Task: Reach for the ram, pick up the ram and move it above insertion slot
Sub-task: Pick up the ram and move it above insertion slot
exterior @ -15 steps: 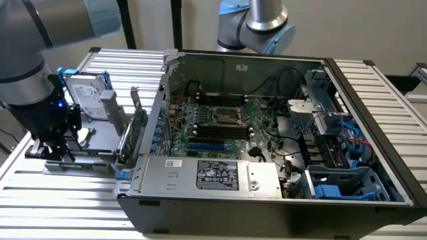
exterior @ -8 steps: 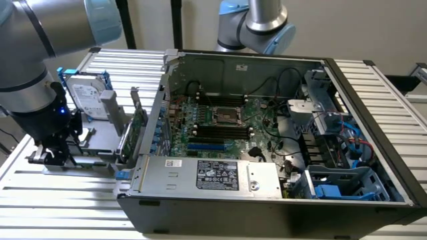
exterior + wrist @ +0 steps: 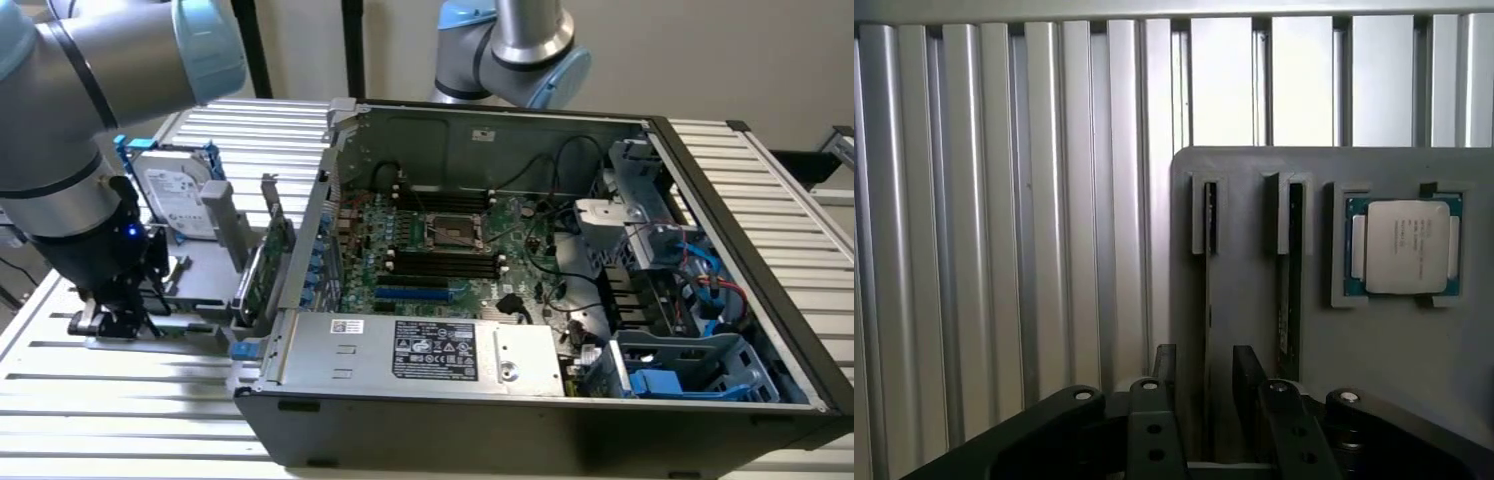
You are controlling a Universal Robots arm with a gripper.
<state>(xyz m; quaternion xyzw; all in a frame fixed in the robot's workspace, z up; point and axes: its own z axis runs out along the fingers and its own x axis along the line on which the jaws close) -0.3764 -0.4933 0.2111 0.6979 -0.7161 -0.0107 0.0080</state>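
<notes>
We see the ram [image 3: 1210, 262] edge-on as a thin dark strip, standing upright in a narrow groove of a matte grey holder [image 3: 1249, 290]. The tool [image 3: 1206, 368] has black, bolted fingers [image 3: 1165, 372]. They are spread apart on either side of the strip, with a gap on each side, so nothing is gripped. A second stick [image 3: 1291, 275], broader and dark, stands in the parallel groove just beside it. A square processor [image 3: 1406, 245] with a dull metal lid and green rim lies flat in its own recess. In the exterior view the tool [image 3: 114, 322] hangs low over the holder [image 3: 200, 288], on the exterior view's left of the open dark metal computer case [image 3: 534, 425]. Inside, the insertion slot [image 3: 441, 262] is one of several long black plastic sockets on the green motherboard [image 3: 514, 225], well apart from the ram. Everything rests on a desk [image 3: 134, 400] of ribbed, pale aluminium slats, with a plain light wall [image 3: 721, 60] behind.
</notes>
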